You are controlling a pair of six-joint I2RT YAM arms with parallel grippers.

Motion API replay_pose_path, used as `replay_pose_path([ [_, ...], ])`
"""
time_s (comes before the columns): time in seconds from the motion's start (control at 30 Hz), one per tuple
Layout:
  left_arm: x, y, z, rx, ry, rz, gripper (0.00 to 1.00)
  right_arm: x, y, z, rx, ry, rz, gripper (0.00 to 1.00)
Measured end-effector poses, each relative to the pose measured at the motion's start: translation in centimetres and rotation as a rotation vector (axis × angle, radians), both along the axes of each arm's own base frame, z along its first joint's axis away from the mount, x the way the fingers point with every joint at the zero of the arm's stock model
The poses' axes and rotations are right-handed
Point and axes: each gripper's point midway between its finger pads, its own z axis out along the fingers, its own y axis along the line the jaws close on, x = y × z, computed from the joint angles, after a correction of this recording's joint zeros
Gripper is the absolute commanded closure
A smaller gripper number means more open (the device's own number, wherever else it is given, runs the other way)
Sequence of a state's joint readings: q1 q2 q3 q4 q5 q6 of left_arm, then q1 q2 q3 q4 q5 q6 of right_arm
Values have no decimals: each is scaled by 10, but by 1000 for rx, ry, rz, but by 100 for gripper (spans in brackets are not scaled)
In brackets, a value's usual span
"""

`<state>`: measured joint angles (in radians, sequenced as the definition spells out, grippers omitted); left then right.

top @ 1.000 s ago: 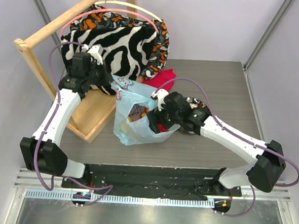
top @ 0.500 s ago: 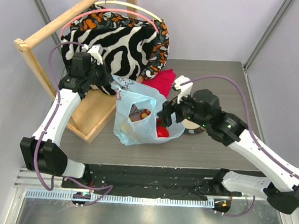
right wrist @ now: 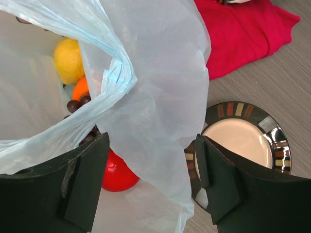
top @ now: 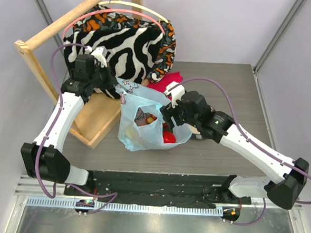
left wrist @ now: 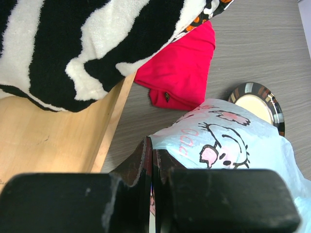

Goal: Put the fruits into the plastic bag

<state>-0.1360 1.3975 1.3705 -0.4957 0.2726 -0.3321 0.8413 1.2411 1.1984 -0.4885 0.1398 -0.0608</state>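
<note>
Grey tabletop (top: 226, 78); fruits (right wrist: 68, 60) inside plastic bag (top: 138, 142), left claw (left wrist: 151, 155) tight on its edge, right claw (right wrist: 151, 145) wide open.

Grey table (top: 236, 84) carries the plastic bag (top: 138, 134), red cloth (top: 168, 83), striped-rim plate (right wrist: 234, 108) (cream centre) and wooden rack (top: 100, 118).

We see the bag (top: 144, 127) standing open in the middle of the desk (top: 231, 89), mouth up. The left tool (top: 111, 83) meets its far-left handle, and that corner is raised. The right tool (top: 167, 113) hangs at the bag's right rim. Through the thin plastic we make out a red apple (top: 168, 138), an orange (top: 152, 117) and a yellow fruit (top: 135, 140). Behind the bag lie a red cloth (top: 168, 83) and zebra fabric (top: 125, 46).
</note>
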Motion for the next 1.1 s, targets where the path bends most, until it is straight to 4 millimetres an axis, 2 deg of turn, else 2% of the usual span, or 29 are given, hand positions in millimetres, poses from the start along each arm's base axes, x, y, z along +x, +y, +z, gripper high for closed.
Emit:
replay_pose_path([
  [0.1,0,0,0,0,0,0,95,3,2,-10,-36,5,14,21],
  [0.23,0,0,0,1,0,0,89,8,7,-18,-65,1,35,39],
  [0.27,0,0,0,1,-1,-2,81,10,9,-23,-76,4,40,43],
  [0.33,0,-1,0,2,-4,-9,67,13,12,-32,-99,14,48,72],
  [0.37,0,-2,1,1,-8,-17,51,14,13,-37,-113,21,54,83],
  [0.4,0,-3,2,1,-13,-25,42,16,14,-43,-123,31,59,94],
  [0.43,0,-4,3,1,-20,-38,35,17,14,-47,-127,41,63,99],
  [0.47,0,-6,5,-3,-27,-49,25,18,14,-49,-130,47,67,99],
  [0.53,0,-9,9,-7,-48,-71,18,22,10,-50,-118,60,58,99],
  [0.67,-5,-12,27,-1,-116,-102,14,40,-1,-40,-53,73,21,99],
  [0.77,-15,-21,53,34,-217,-139,11,58,-10,-24,23,72,-20,99],
  [0.83,-27,-41,70,75,-292,-192,8,70,-20,-15,70,72,-61,99],
  [0.93,-56,-91,87,132,-396,-351,6,83,-33,-7,132,83,-115,99],
  [1.0,-72,-119,89,168,-441,-454,6,89,-39,-6,166,99,-143,99],
  [1.1,-88,-155,76,248,-458,-580,6,98,-46,-8,213,133,-178,99],
])
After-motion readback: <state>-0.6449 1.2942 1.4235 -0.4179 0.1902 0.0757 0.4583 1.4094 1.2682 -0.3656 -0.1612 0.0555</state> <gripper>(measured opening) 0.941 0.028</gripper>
